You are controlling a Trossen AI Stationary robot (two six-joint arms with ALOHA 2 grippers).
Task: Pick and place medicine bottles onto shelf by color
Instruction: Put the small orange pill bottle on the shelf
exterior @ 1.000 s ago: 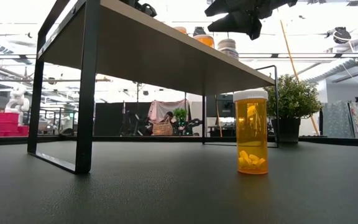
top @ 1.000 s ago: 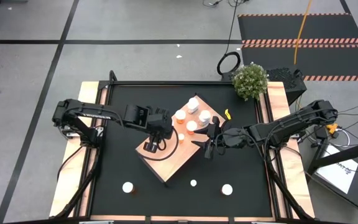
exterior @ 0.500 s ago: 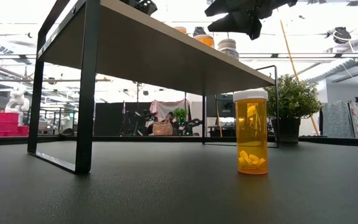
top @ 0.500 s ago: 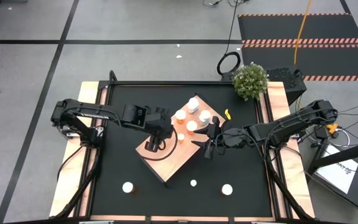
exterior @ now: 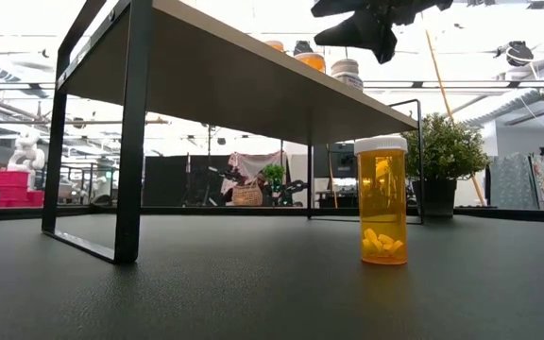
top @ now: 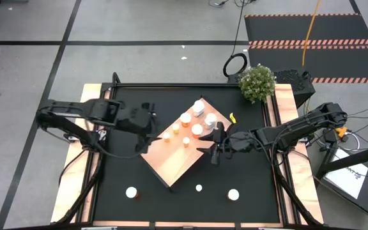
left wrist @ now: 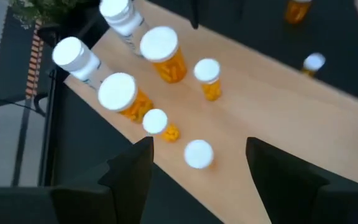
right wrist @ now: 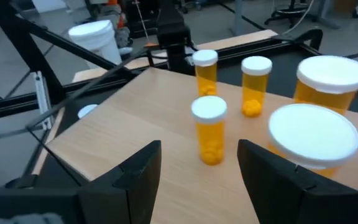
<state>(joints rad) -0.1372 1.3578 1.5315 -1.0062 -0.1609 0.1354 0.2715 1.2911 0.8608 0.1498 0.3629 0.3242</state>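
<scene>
Low view bottle: one orange bottle [exterior: 383, 200] stands upright on the mat [exterior: 253, 283] in front of the shelf [exterior: 253, 80], nearest the camera; rigid plastic, few pills, likely light and easy to tip.
Hold: I judge the smooth round wall below the white cap the best grip; squeezed gently, it may slip.
Mat bottles: two more [top: 131, 191] near the mat's front edge.
Shelf bottles: orange and white ones [top: 197, 130] cluster at the far corner.
Left gripper [top: 147, 131]: fingers apart, empty, at the shelf's left edge.
Right gripper [top: 214, 142]: fingers apart, empty, at its right edge.
</scene>
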